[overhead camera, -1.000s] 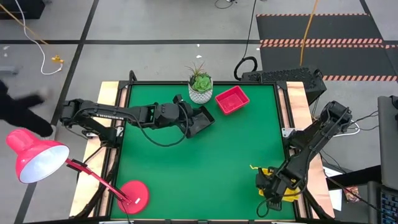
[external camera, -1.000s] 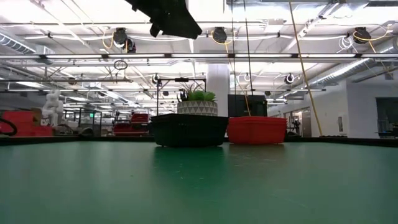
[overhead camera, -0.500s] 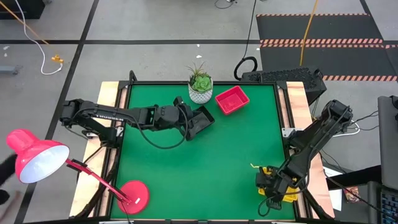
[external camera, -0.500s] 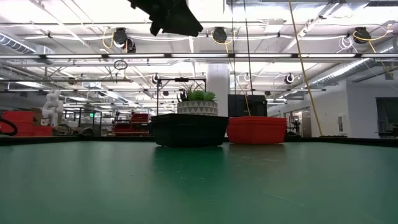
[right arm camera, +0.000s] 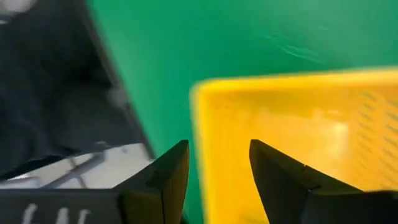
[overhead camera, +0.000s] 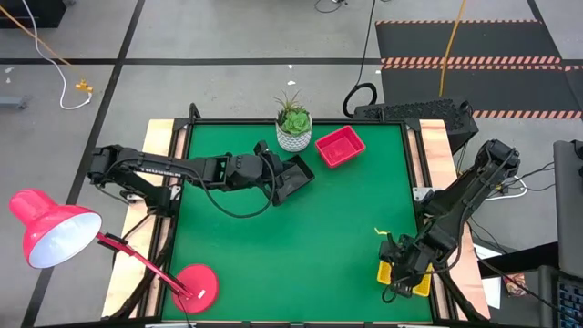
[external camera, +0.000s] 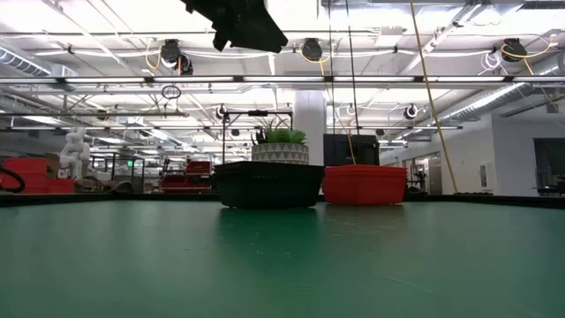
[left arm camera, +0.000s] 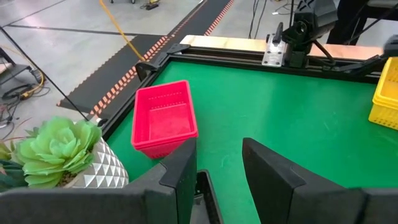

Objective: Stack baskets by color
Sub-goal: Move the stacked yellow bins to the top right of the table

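Note:
A black basket [overhead camera: 299,175] rests flat on the green table [overhead camera: 273,246], in front of the plant pot; the low view shows the black basket [external camera: 267,184] too. A red basket [overhead camera: 339,147] stands to its right. My left gripper [left arm camera: 217,168] hangs open high above the black basket's left side, with only table between its fingers. A yellow basket [overhead camera: 417,284] lies in the near right corner. My right gripper [right arm camera: 217,168] is open just above a corner of the yellow basket [right arm camera: 292,124].
A white plant pot [overhead camera: 293,129] stands at the far edge beside the red basket. A red lamp [overhead camera: 50,232] leans over the near left corner, its round base [overhead camera: 196,284] on the table. Wooden rails [overhead camera: 437,146] run along both sides. The green middle lies bare.
My right gripper has risen and drawn a little toward the table's far edge, away from the yellow basket. The basket stays on the table in the near right corner, and more of it shows now.

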Robot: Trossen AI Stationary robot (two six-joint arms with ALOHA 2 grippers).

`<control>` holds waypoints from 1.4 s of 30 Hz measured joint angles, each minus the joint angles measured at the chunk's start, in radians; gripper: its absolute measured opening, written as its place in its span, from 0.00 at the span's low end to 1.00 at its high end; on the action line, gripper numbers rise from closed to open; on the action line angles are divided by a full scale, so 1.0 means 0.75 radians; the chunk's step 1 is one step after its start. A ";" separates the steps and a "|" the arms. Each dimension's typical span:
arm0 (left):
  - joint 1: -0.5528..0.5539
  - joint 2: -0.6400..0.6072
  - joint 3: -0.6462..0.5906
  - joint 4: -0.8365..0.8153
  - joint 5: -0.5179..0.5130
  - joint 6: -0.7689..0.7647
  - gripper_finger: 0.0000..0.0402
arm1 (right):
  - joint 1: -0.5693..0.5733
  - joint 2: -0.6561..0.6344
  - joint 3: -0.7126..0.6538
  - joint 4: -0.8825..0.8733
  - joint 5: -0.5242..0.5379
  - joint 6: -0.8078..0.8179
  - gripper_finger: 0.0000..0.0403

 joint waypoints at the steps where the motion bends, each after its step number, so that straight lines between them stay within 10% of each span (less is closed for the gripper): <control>1: 0.000 0.000 0.000 0.001 0.000 0.000 0.33 | 0.006 0.000 0.000 -0.047 -0.004 0.013 0.41; 26: -0.001 0.000 0.000 -0.020 -0.001 0.002 0.33 | 0.129 0.130 -0.245 0.004 -0.147 0.102 0.21; 42: 0.004 0.000 0.000 -0.018 -0.004 0.002 0.33 | -0.251 0.130 -0.258 -0.114 0.121 -0.578 0.02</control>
